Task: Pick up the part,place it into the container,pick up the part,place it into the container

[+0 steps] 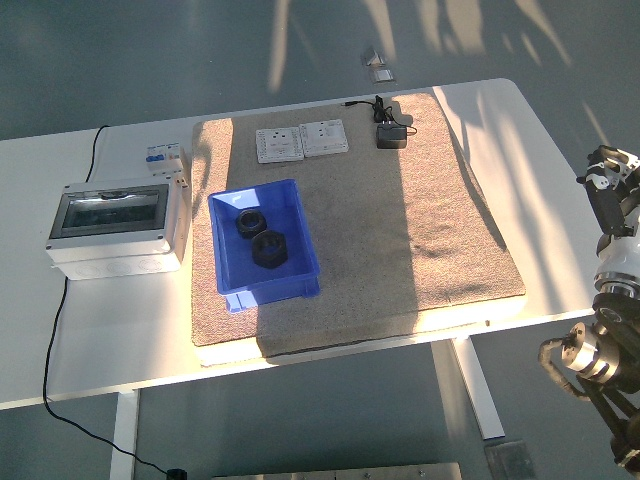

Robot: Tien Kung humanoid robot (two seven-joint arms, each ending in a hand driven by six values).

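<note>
Two black ring-shaped parts lie inside the blue container (302, 262) on the brown mat: one part (250, 222) toward the back, the other part (270, 248) in the middle. My right hand (608, 178) is off the table's right edge, raised beside it, far from the container and holding nothing. Its fingers look loosely curled, seen edge-on. No left arm shows.
A grey electrical box (112, 226) with a clear lid sits at the left, with a small breaker (165, 159) behind it. Two white socket plates (301, 141) and a black adapter (390, 135) lie along the mat's (420, 230) far edge.
</note>
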